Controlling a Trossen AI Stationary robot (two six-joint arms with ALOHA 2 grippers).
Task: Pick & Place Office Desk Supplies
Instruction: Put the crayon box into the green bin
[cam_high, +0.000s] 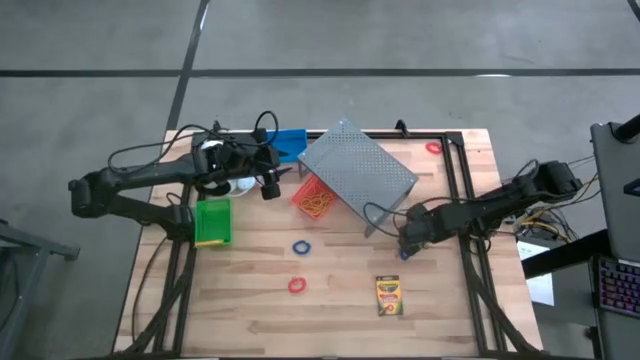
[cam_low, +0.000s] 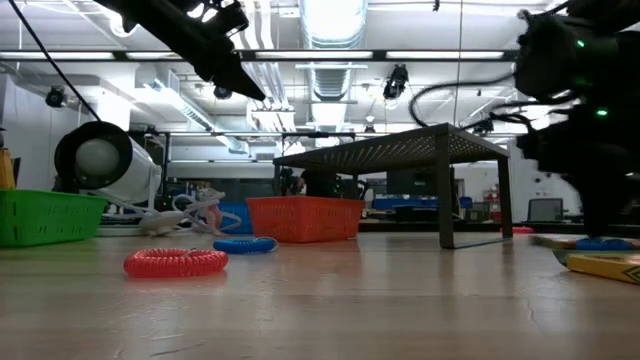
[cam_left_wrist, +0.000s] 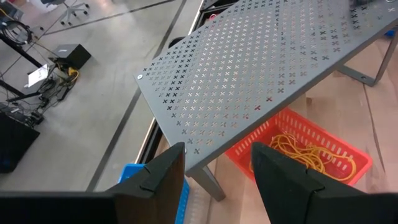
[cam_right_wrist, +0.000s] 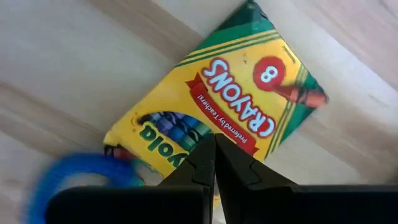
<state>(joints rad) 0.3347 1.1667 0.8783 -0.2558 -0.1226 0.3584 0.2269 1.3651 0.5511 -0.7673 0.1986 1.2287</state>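
Right gripper: fingers pressed together, holding nothing, low over glossy yellow-green cardboard crayon box beside blue ring band on wood-grain table. Left gripper: fingers spread, empty, facing grey perforated metal rack over red-orange plastic bin.

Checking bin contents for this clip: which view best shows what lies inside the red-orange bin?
The left wrist view: it looks down into the red-orange bin at yellow bands. The high view shows them smaller; the low view shows only its wall; the right wrist view misses it.
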